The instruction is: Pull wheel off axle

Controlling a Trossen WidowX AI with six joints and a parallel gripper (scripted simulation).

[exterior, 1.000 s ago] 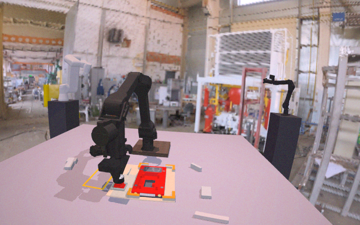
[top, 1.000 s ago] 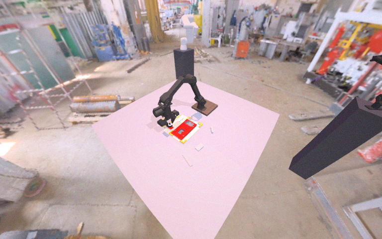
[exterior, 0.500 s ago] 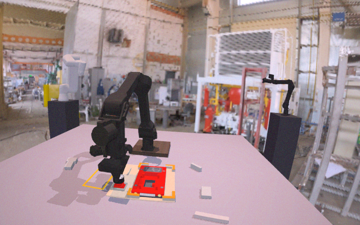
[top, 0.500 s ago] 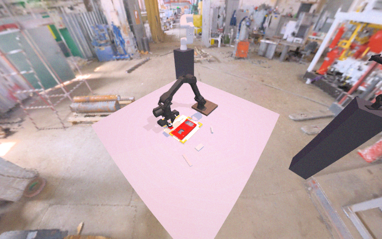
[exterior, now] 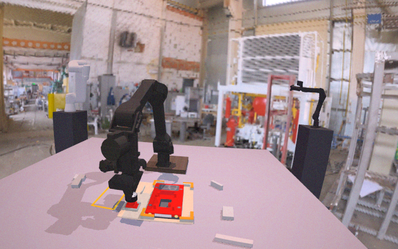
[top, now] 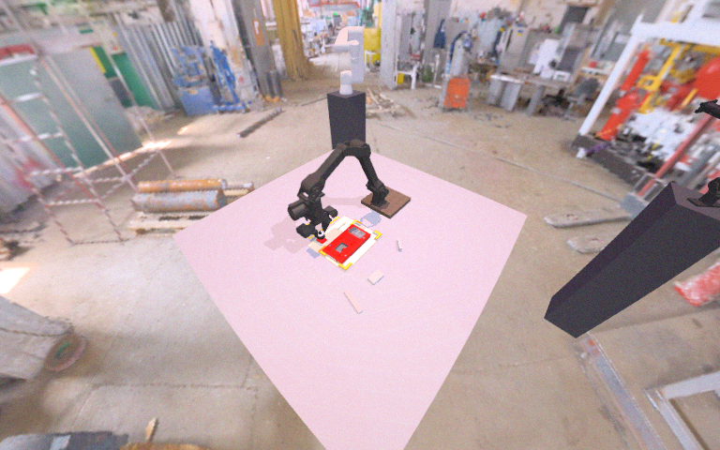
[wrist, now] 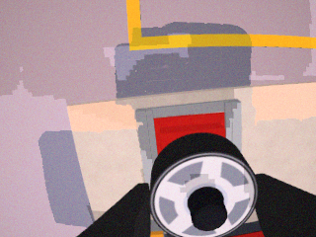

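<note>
The wheel (top: 322,233) (exterior: 132,197) (wrist: 202,166), a black tyre with a white spoked face, sits low over a red block (exterior: 131,205) (wrist: 190,127). The black upright axle (wrist: 208,214) sticks up through its hub. My gripper (top: 321,232) (exterior: 131,196) (wrist: 201,190) is shut on the wheel, with one finger on each side of the tyre in the wrist view. The marked area, a yellow outline (exterior: 102,207) (wrist: 276,40), lies on the table just beside the board; the arm hides part of it in the exterior view.
The cream board (exterior: 189,202) bears the red block's grey holder and a large red panel (top: 345,251) (exterior: 174,201) between orange corner pieces. Pale blocks (top: 375,277) (exterior: 228,212) lie to the right of the panel, and another pale block (exterior: 77,181) lies left of the marked area.
</note>
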